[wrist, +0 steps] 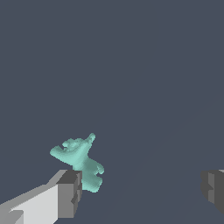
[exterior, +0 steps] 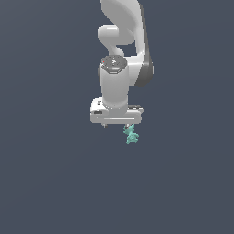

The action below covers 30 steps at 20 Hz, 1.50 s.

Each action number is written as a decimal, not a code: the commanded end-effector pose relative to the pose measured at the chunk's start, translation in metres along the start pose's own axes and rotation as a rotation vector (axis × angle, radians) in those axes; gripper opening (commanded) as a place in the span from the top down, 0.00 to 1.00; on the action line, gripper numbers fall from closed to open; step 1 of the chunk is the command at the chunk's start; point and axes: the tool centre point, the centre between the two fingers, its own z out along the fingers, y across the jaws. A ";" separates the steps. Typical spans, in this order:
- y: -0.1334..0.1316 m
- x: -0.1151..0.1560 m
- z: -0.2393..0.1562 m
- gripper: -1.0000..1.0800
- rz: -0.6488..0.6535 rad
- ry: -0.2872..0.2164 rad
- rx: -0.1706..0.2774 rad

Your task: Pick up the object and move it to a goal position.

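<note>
The object (exterior: 131, 135) is a tiny teal-green knobbly lump on the dark grey floor. In the exterior view it lies just under the white gripper's (exterior: 117, 125) end nearest that view's right. In the wrist view the object (wrist: 80, 162) sits right beside one grey fingertip (wrist: 70, 192), which covers a little of it. I cannot tell if they touch. The other fingertip (wrist: 213, 189) is far off across a wide gap. The gripper (wrist: 140, 190) is open and holds nothing.
The white arm (exterior: 119, 55) rises straight above the gripper. All around is plain dark grey floor (exterior: 55, 183), with no other object or edge in view.
</note>
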 end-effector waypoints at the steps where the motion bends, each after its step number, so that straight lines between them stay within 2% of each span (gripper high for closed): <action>1: 0.000 0.000 0.000 0.04 0.000 0.000 0.000; 9: -0.001 -0.004 0.010 0.04 0.005 -0.028 0.001; 18: -0.004 -0.005 0.013 0.04 -0.006 -0.028 0.000; 23: -0.022 -0.012 0.027 0.04 -0.067 -0.025 -0.007; 30: -0.061 -0.030 0.055 0.04 -0.200 -0.019 -0.016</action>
